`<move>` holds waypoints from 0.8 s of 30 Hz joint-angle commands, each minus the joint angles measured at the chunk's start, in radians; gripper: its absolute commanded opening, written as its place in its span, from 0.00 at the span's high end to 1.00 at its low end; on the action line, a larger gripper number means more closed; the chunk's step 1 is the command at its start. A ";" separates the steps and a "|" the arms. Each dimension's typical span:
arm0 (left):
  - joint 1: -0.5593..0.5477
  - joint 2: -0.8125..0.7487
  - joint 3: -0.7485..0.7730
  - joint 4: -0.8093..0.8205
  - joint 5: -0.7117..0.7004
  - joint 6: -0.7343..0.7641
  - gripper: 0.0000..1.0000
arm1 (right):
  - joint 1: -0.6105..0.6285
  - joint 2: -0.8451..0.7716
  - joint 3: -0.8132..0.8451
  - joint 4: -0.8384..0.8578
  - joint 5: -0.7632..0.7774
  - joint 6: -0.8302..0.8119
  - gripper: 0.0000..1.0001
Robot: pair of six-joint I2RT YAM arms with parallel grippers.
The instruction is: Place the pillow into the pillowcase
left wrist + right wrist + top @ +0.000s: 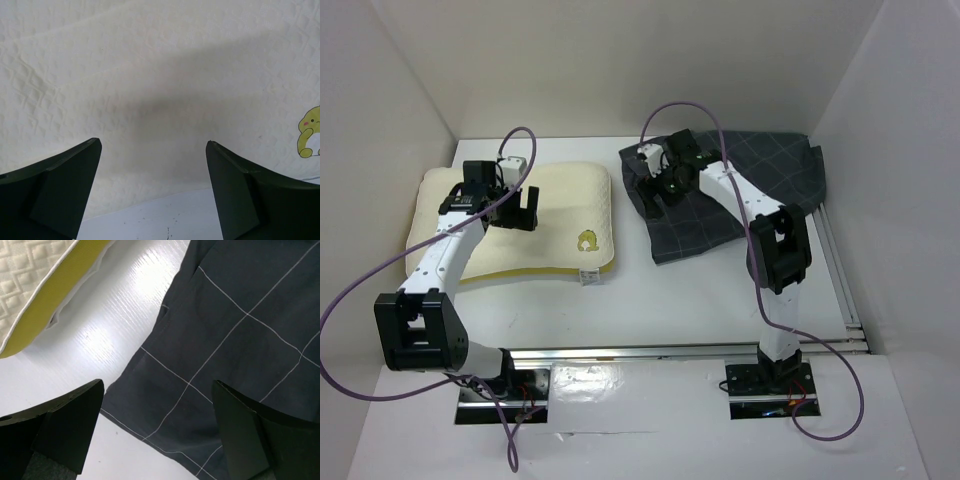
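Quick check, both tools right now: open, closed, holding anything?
Left tool: open, holding nothing, above the pillow.
Right tool: open, holding nothing, above the pillowcase.

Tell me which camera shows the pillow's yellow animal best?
Top external: the whole animal emblem shows, though small. Left wrist crops it at the frame's edge; right wrist shows only an edge of the pillow, no emblem.

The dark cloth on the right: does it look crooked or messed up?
Yes. The pillowcase lies askew and rumpled, edges slanted across the table. The pillow lies flat, apart from it. Nothing looks torn.
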 commanded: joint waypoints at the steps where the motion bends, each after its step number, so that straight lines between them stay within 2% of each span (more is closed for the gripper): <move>1: 0.000 -0.004 0.034 0.015 -0.004 -0.025 0.00 | -0.008 -0.078 -0.011 0.045 0.011 -0.006 0.05; 3: 0.000 0.006 0.059 0.005 0.007 -0.025 0.00 | -0.008 -0.087 -0.021 0.057 0.011 -0.006 0.05; 7: -0.009 0.046 0.123 -0.020 -0.088 -0.121 0.00 | 0.002 -0.096 -0.021 0.090 0.091 0.060 0.01; 10: -0.009 0.071 0.157 -0.040 -0.064 -0.101 0.00 | 0.002 -0.109 -0.021 0.099 0.089 0.059 0.01; 15: -0.009 0.005 0.108 0.022 -0.052 -0.046 0.00 | 0.011 -0.118 -0.021 0.103 0.092 0.034 0.01; 19: -0.009 0.005 0.131 -0.014 -0.052 -0.036 0.00 | 0.031 -0.068 0.016 0.034 0.077 -0.004 0.01; 24: -0.009 -0.019 0.107 -0.005 -0.070 -0.036 0.00 | 0.061 -0.043 0.027 0.033 0.131 0.005 0.13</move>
